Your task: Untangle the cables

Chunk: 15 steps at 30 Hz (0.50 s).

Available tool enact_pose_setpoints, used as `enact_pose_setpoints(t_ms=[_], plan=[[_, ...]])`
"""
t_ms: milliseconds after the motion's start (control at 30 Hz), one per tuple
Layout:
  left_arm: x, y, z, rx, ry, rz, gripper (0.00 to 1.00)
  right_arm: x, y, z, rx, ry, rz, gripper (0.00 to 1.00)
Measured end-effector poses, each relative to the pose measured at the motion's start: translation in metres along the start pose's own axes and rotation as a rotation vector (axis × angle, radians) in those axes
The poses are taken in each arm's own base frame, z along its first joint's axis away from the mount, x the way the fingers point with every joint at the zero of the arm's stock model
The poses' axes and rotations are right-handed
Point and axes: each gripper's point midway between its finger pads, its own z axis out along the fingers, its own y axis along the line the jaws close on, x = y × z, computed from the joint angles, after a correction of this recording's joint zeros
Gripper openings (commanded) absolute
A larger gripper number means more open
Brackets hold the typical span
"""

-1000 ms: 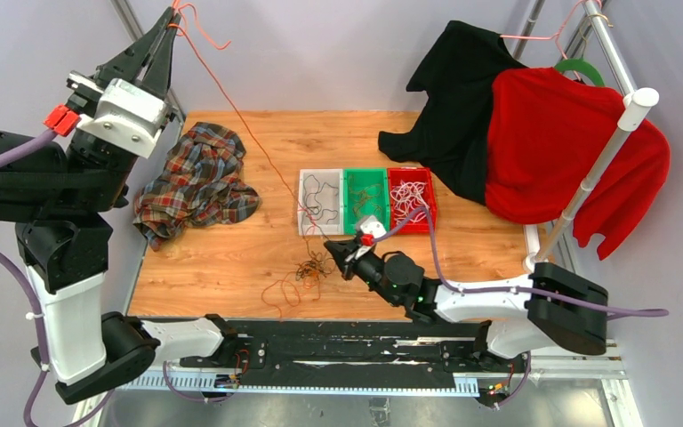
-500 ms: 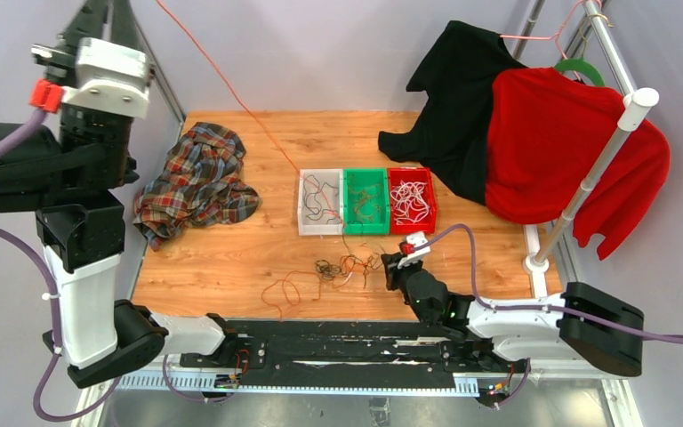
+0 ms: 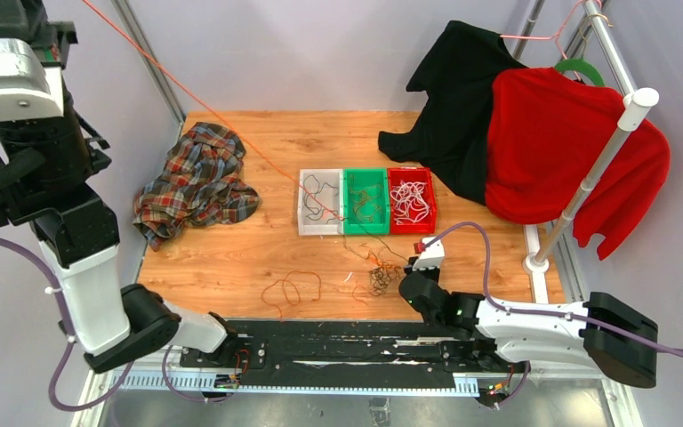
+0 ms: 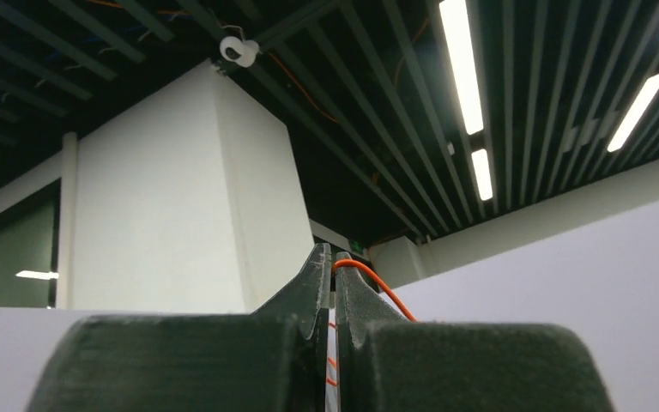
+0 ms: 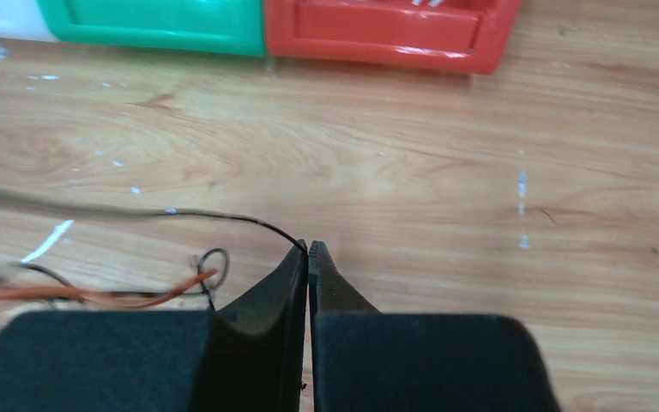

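**Both pincers pressed on a cable, the orange one stretched high**

The right pincer [image 5: 308, 251] is low over the tabletop [image 5: 446, 172]. Its fingers are pressed together and the black cable [image 5: 223, 217] runs into the tips, so it pinches this cable. Just to the left of this pincer lies the tangle [image 3: 379, 277] of orange and dark cables. The right wrist view shows only the edge of it. Further left a loose orange loop [image 3: 292, 289] lies flat on the wood.

Beyond the right pincer three bins stand in a row, touching each other. The white bin [image 3: 303, 203] holds black cables, the green bin [image 3: 365, 230] holds dark brownish cables, and the red bin [image 3: 412, 229] holds white cables. Only the top view shows all these contents. The right wrist view gives just the near parts of the three bins, with a bit of white cable in the red one.

The left pincer [image 4: 333, 257] is raised high and is outside the top view. Its own wrist view shows the fingers pressed together, pinching the orange cable [image 4: 377, 287]. In the top view this cable runs tight from the upper left corner down toward the white bin and the tangle.

To the right of the right pincer there is bare wood up to the tabletop edge, where the rack [image 3: 600, 147] stands. A plaid shirt [image 3: 197, 182] lies far to the left. A black garment [image 3: 453, 98] and a red garment [image 3: 560, 142] hang on the rack, beyond the red bin.
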Motion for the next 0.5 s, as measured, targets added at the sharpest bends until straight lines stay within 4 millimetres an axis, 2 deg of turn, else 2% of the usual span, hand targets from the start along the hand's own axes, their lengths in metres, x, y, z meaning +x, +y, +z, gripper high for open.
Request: enact_pose_setpoints(t_ms=[33, 67, 167, 267, 300, 400, 500], plan=[[0.002, -0.006, 0.005, -0.007, -0.005, 0.005, 0.01, 0.003, -0.004, -0.001, 0.022, 0.015, -0.001, 0.0], [-0.001, -0.002, 0.008, -0.026, -0.017, 0.01, 0.01, 0.005, -0.008, -0.001, 0.039, 0.025, -0.001, 0.01], [0.004, -0.014, 0.004, 0.02, -0.006, 0.027, 0.0, 0.01, -0.019, -0.004, 0.078, 0.047, -0.01, 0.01], [0.022, -0.051, -0.016, 0.168, 0.046, 0.043, 0.0, 0.007, -0.024, -0.008, 0.084, 0.043, -0.005, 0.01], [0.027, -0.06, -0.022, 0.212, 0.062, 0.039, 0.0, 0.005, -0.024, -0.009, 0.08, 0.036, 0.001, 0.05], [0.038, -0.084, -0.04, 0.33, 0.115, 0.008, 0.01, -0.006, -0.015, -0.012, 0.016, 0.018, -0.015, 0.14], [0.051, -0.116, -0.062, 0.453, 0.162, -0.028, 0.01, -0.026, -0.002, -0.015, -0.06, -0.037, -0.014, 0.14]])
